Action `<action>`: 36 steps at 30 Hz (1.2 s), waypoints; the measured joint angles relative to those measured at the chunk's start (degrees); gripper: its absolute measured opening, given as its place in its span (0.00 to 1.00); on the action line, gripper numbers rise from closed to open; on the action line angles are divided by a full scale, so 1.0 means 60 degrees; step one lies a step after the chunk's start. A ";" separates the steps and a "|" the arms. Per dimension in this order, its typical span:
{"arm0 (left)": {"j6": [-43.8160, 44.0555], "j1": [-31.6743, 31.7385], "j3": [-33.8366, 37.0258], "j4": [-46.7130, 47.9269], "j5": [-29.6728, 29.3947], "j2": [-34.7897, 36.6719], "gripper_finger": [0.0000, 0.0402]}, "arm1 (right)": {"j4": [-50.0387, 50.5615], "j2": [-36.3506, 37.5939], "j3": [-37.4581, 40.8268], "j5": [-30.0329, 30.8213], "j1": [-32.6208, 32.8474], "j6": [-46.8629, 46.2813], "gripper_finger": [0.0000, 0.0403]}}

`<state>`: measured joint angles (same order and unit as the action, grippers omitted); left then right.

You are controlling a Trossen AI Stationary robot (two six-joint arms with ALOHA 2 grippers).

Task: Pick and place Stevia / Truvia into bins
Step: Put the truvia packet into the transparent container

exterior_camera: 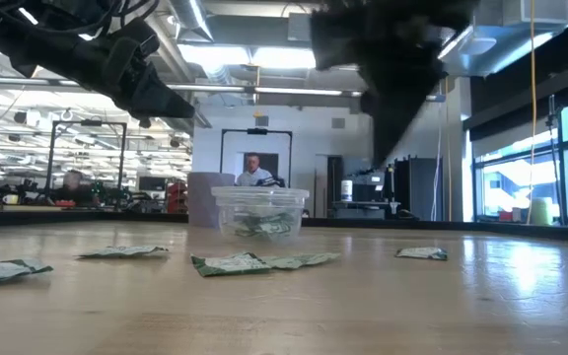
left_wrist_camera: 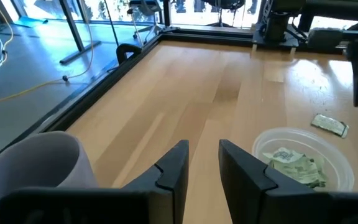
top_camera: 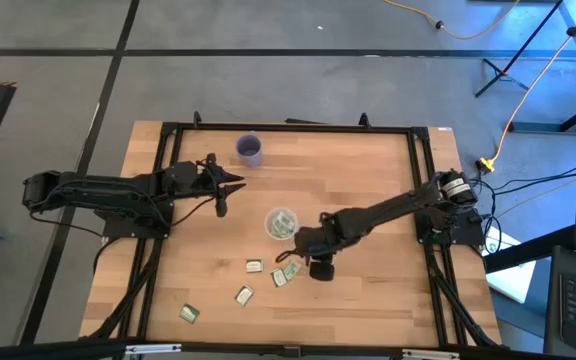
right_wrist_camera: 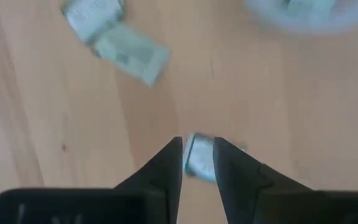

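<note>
The clear cup (top_camera: 281, 223) stands mid-table with green and white sachets inside; it also shows in the low view (exterior_camera: 259, 212). Several more sachets lie flat on the wood near it (top_camera: 254, 266) (top_camera: 286, 272) (top_camera: 244, 295) (top_camera: 189, 313). My right gripper (top_camera: 306, 247) hovers just right of the cup and above the table (exterior_camera: 383, 148), holding nothing. My left gripper (top_camera: 228, 190) waits in the air left of the cup, its fingers a narrow gap apart (left_wrist_camera: 204, 149), holding nothing. My right gripper is above one sachet, not touching it, coming from above and pointing down. The sachet lies flat on the table below the fingertips. Its far side is partly hidden behind one finger.
An opaque purple cup (top_camera: 250, 150) stands near the far edge, close to my left gripper (left_wrist_camera: 36, 168). A black frame (top_camera: 288, 128) rims the table. Two sachets (right_wrist_camera: 114, 37) lie overlapped below my right gripper. People and equipment show in the room behind.
</note>
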<state>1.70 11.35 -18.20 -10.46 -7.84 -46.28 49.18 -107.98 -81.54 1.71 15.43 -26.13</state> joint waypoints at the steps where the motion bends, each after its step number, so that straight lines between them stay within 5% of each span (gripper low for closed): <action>1: 0.0013 0.0000 0.0000 0.0000 0.0000 0.0000 0.21 | 0.0004 0.0000 0.0168 -0.0006 0.0056 -0.0276 0.23; 7: 0.0022 0.0000 0.0000 -0.0004 0.0000 0.0000 0.21 | -0.0242 -0.0004 0.1214 0.0026 0.0125 -0.1604 0.23; 20: -0.0055 0.0000 0.0001 -0.0084 -0.0001 0.0000 0.21 | -0.1510 0.0022 0.2701 0.0055 0.0129 -0.1603 0.15; 29: -0.0077 0.0000 0.0000 -0.0084 -0.0001 0.0000 0.21 | -0.1656 0.0050 0.2885 0.0100 0.0125 -0.1470 0.02; 36: -0.0070 0.0000 0.0003 -0.0082 -0.0004 0.0000 0.21 | -0.1144 -0.0058 0.2423 0.0215 0.0129 -0.1201 0.00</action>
<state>1.28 11.35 -18.18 -10.95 -7.86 -46.28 42.32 -108.33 -67.00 3.00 16.21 -33.33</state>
